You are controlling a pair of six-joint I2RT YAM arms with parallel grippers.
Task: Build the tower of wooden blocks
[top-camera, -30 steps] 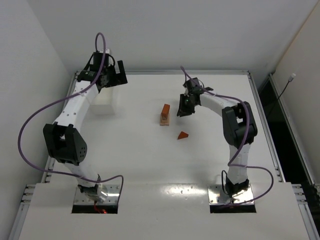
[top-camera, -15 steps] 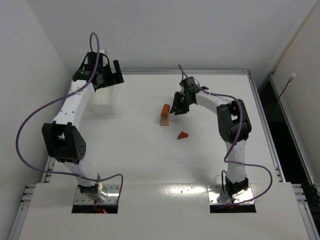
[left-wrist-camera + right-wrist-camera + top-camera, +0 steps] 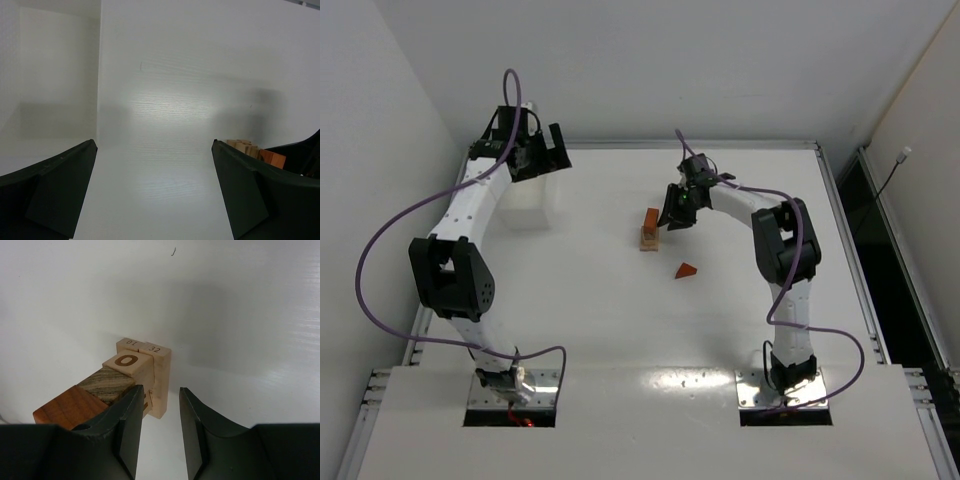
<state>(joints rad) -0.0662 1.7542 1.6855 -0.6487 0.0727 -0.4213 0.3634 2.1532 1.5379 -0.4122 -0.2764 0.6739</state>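
Right wrist cam is showing printed markings on the tower [image 3: 142, 365] mid-table; right gripper [image 3: 160, 390] is sitting alongside, jaws slightly parted, pinching nothing. Overhead is adding a loose wedge [image 3: 687, 270] nearby and the left gripper [image 3: 545, 150], spread wide by the white tray [image 3: 525, 210].

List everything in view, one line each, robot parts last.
tower: one, tan with a reddish-brown top block, middle of the table.
wedge: one, reddish-brown, lying alone on the table, nearer the arm bases than the tower.
tray: one, white, far left part of the table.
table: one, white.
left gripper: one, black, open wide, over the tray.
right gripper: one, black, fingers apart with nothing between them, right beside the tower.
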